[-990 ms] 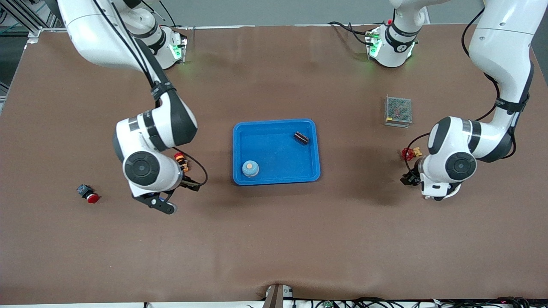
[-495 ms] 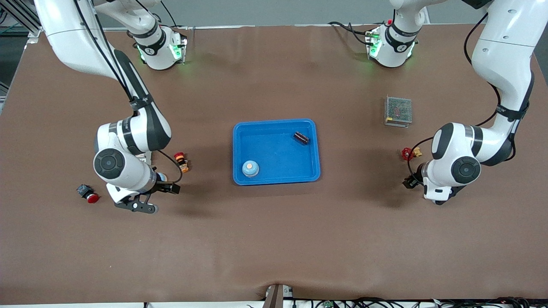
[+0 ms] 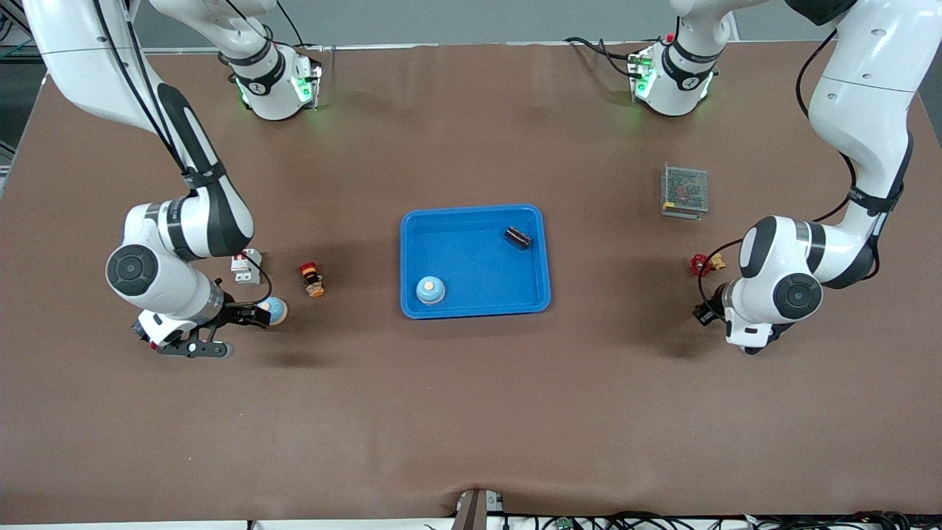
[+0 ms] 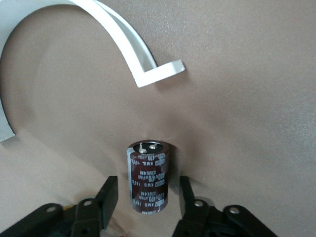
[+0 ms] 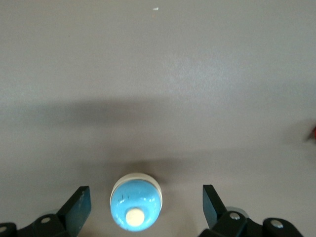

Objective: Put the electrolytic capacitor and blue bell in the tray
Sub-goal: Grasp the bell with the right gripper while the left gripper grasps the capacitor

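The blue tray (image 3: 475, 305) lies mid-table. In it sit a blue bell (image 3: 430, 289) and a dark electrolytic capacitor (image 3: 518, 237). A second blue bell (image 3: 275, 310) (image 5: 136, 202) rests on the table toward the right arm's end. My right gripper (image 3: 254, 315) (image 5: 145, 205) is open above it, with wide gaps on both sides. A second capacitor (image 4: 148, 175) lies on its side on the table between the fingers of my left gripper (image 3: 703, 313) (image 4: 147, 195). A gap shows on each side of it, so the left gripper is open and not touching. The front view hides this capacitor under the left hand.
A metal mesh box (image 3: 684, 191) and a small red and yellow part (image 3: 703, 263) lie near the left arm. A red-capped button (image 3: 313, 278) and a white breaker (image 3: 246, 266) lie between the right arm and the tray.
My right arm has swung away from the tray toward its own end of the table, uncovering the white breaker, and its gripper is now above the second bell. The left arm has barely shifted.
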`<state>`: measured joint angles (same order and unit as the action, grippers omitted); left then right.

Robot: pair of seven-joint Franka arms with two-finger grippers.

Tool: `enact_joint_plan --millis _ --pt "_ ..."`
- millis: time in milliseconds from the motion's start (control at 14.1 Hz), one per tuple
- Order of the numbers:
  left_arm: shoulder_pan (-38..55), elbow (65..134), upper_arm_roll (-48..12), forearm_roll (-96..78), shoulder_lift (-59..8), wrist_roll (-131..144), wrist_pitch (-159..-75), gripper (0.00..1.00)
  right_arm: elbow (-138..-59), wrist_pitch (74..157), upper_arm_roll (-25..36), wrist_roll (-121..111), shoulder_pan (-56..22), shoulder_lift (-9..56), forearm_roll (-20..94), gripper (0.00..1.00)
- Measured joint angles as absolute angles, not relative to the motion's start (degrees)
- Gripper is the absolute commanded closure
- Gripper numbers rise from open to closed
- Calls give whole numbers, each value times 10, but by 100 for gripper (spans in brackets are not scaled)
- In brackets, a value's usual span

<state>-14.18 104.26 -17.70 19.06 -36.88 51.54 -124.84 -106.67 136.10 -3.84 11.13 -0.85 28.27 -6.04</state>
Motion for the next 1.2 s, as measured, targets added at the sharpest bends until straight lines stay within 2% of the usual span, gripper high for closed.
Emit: enact_joint_plan --millis 71,424,636,990,1202 --pt "-142 1042 -177 191 -369 515 -1248 98 -1083 1390 -39 110 -8 283 -60 0" --pt "-141 1037 -183 191 -369 520 -1248 100 -1187 1530 -42 110 -9 282 -60 0" --pt "-134 1035 -193 191 -369 560 -1248 100 -1216 1548 -46 110 -9 271 -60 0" --pt "-116 1034 -253 191 -369 683 -1248 100 -1233 1575 -47 110 -9 263 -60 0" --pt "-89 1034 -266 191 -369 742 -1248 100 -1235 1580 -47 110 -9 263 -60 0"
